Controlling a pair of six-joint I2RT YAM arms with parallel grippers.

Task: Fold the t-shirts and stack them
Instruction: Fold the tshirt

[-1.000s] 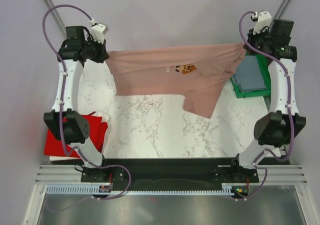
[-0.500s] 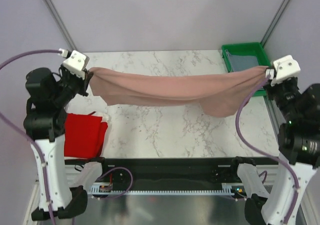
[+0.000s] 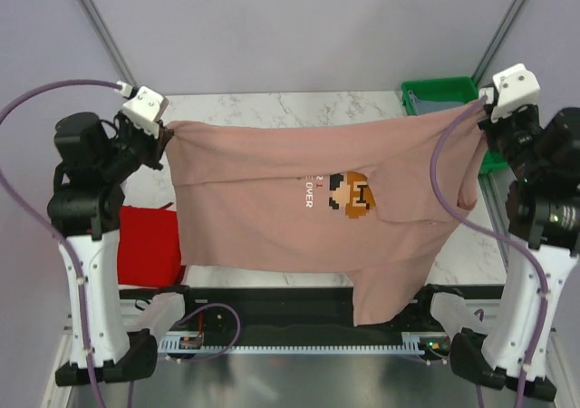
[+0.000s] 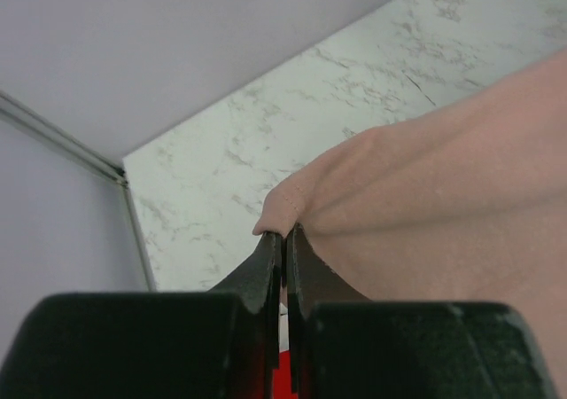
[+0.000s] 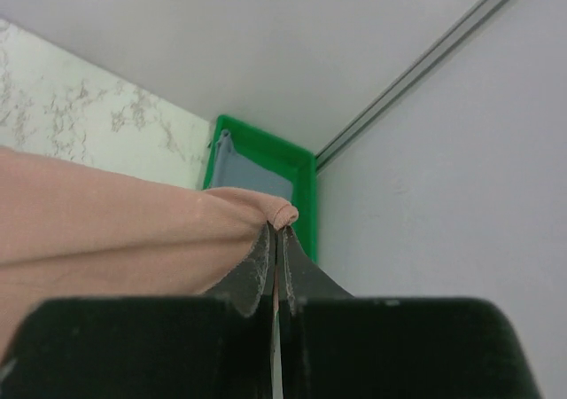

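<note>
The dusty-pink t-shirt (image 3: 272, 208) with a brown-orange chest graphic (image 3: 353, 193) hangs stretched in the air between both raised arms, its lower part drooping toward the near edge. My left gripper (image 3: 166, 129) is shut on its left corner, seen in the left wrist view (image 4: 285, 229). My right gripper (image 3: 485, 111) is shut on its right corner, seen in the right wrist view (image 5: 282, 224). The red t-shirt (image 3: 147, 245) lies on the table at the left, partly hidden by the pink one. The grey-blue t-shirt (image 5: 252, 176) lies in the green tray.
The green tray (image 3: 440, 91) stands at the back right corner, also shown in the right wrist view (image 5: 303, 186). The marble table (image 3: 290, 109) shows behind the hanging shirt. Metal frame posts rise at both back corners.
Both arms have swung the pink shirt up and toward the near side; from a narrow stretched band it has opened out and now hangs flat, showing the graphic.
</note>
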